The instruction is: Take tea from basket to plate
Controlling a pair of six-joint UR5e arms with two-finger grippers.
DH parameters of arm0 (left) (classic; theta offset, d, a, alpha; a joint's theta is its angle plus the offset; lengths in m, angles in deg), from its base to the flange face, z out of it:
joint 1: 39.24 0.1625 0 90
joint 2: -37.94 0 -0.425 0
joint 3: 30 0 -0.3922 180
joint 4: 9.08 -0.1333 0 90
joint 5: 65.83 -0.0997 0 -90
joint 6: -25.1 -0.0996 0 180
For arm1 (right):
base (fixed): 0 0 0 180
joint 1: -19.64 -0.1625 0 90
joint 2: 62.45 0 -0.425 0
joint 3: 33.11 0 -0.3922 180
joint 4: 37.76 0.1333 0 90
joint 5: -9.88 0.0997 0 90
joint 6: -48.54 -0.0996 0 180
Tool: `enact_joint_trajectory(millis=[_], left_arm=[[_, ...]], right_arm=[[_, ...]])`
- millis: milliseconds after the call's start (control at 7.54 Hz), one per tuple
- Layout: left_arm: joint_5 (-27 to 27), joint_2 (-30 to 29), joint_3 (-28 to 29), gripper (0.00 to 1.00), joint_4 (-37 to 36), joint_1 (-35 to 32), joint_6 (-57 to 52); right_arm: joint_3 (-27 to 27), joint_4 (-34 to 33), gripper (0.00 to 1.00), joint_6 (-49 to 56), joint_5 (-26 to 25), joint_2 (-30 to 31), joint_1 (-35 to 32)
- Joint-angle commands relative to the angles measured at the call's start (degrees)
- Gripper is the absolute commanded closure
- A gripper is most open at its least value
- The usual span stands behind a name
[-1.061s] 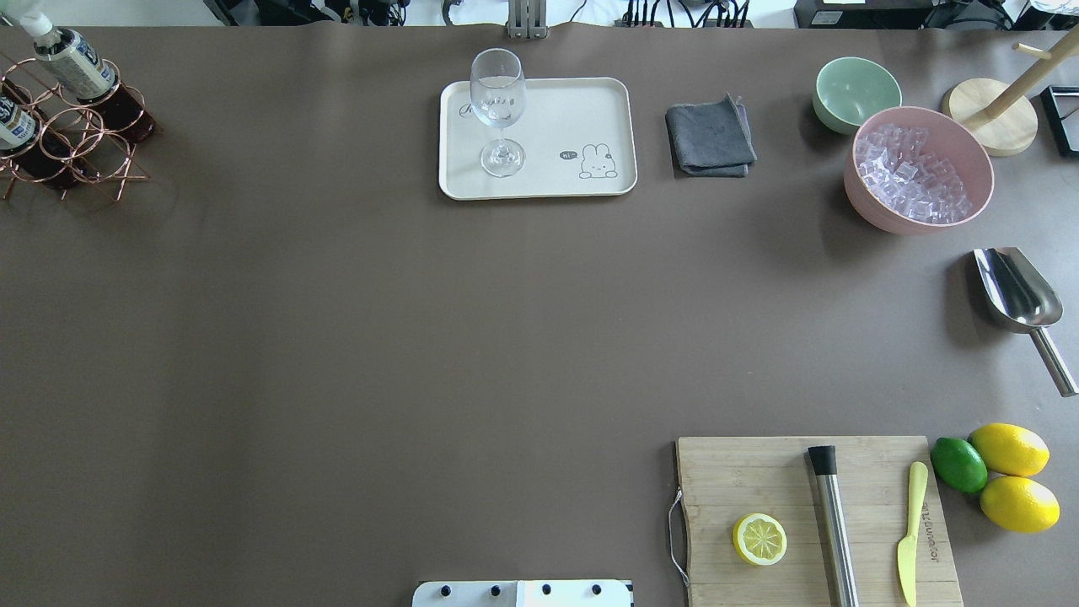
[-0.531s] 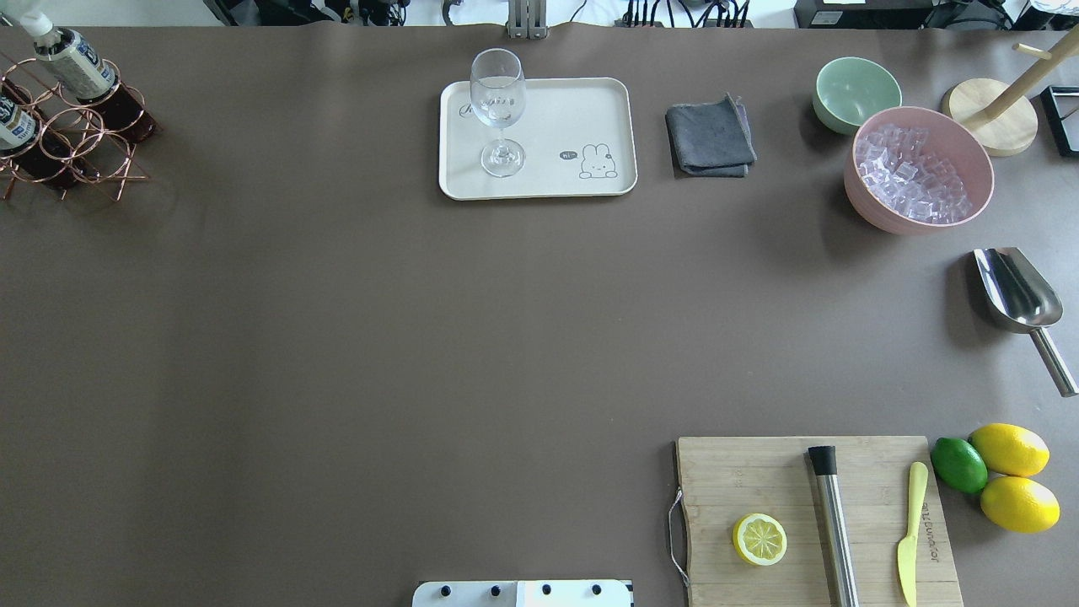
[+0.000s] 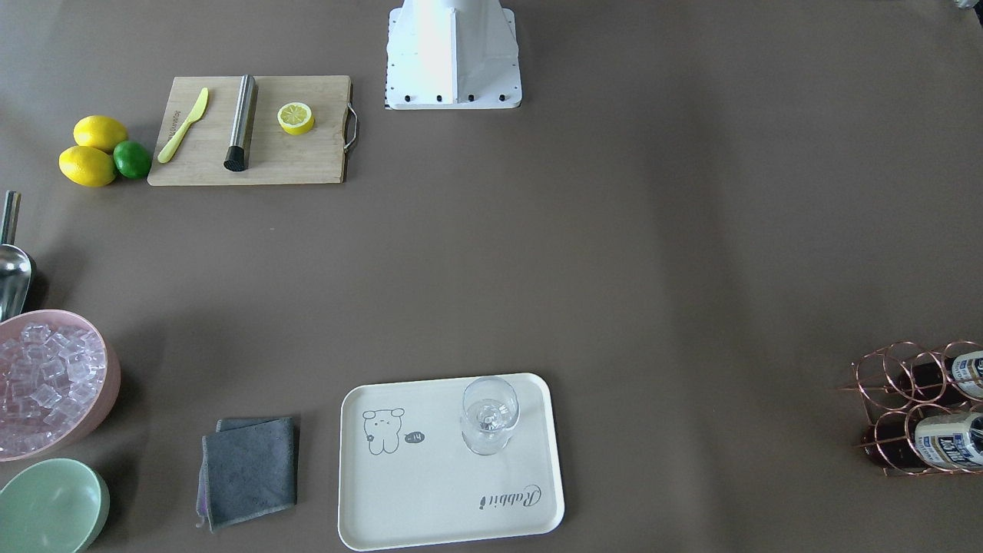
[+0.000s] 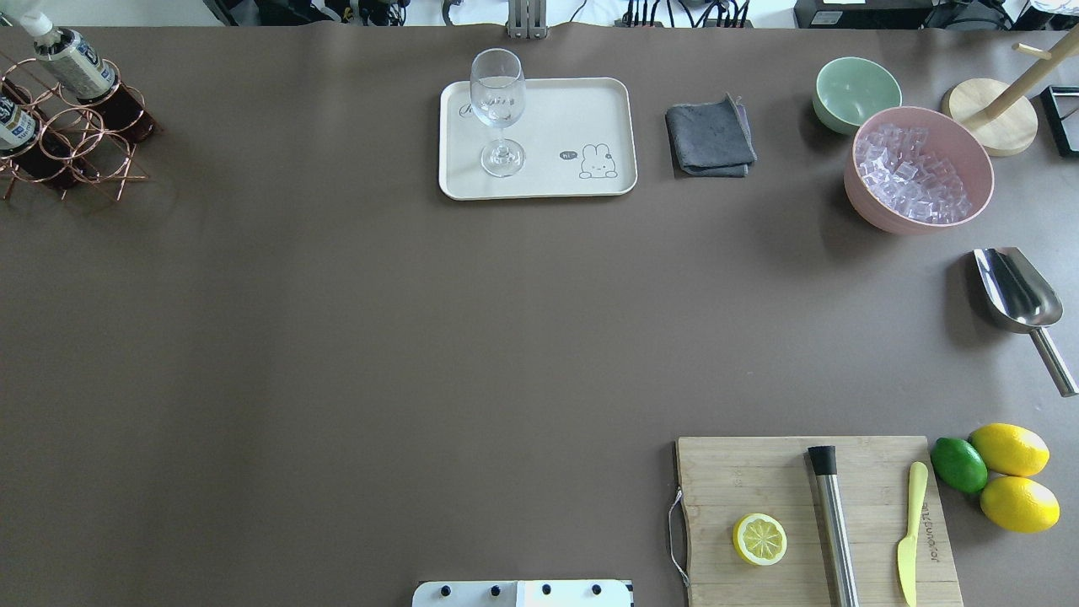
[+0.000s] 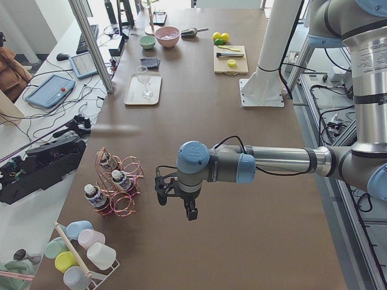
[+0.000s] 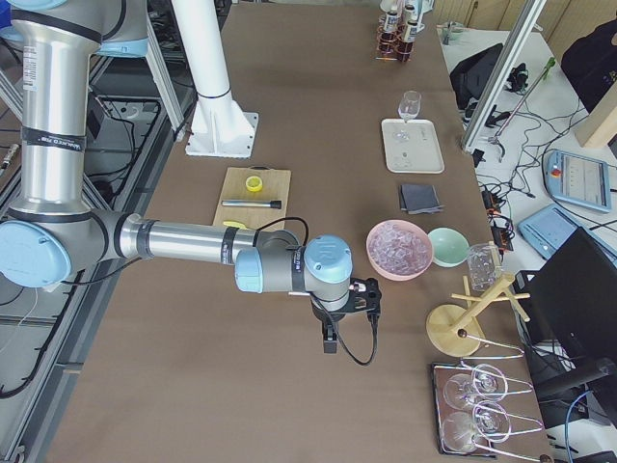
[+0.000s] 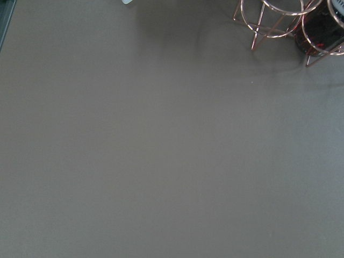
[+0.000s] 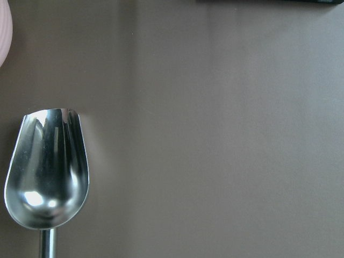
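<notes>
The copper wire basket (image 4: 67, 135) stands at the table's far left corner and holds three tea bottles; two show in the overhead view (image 4: 76, 63), (image 4: 13, 122). The basket also shows in the front-facing view (image 3: 898, 384) and the exterior left view (image 5: 124, 181). The cream plate (image 4: 556, 126) with the cartoon drawing lies at the far middle, also seen from the front (image 3: 430, 484). My left gripper (image 5: 189, 210) hangs over bare table beside the basket. My right gripper (image 6: 330, 341) hangs near the scoop. Both are open.
A wine glass (image 4: 499, 110) stands on the plate's left part. To its right are a grey cloth (image 4: 710, 139), a green bowl (image 4: 856, 93), a pink bowl of ice (image 4: 919, 173) and a steel scoop (image 4: 1016, 291). A cutting board (image 4: 809, 514) lies front right.
</notes>
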Motion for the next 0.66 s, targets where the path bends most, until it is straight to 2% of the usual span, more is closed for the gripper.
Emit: enact_joint_trajectory(millis=[0, 265, 531], left_arm=[[3.2, -4.0, 0.7, 0.01, -0.4, -0.2, 20.0], [3.2, -12.1, 2.7, 0.01, -10.7, -0.2, 33.3], [2.9, -23.4, 9.0, 0.01, -17.1, 0.2, 46.7]], right_arm=[[0.0, 0.0, 0.0, 0.0, 0.0, 0.0, 0.0], [0.0, 0.0, 0.0, 0.0, 0.0, 0.0, 0.0], [0.0, 0.0, 0.0, 0.0, 0.1, 0.0, 0.0]])
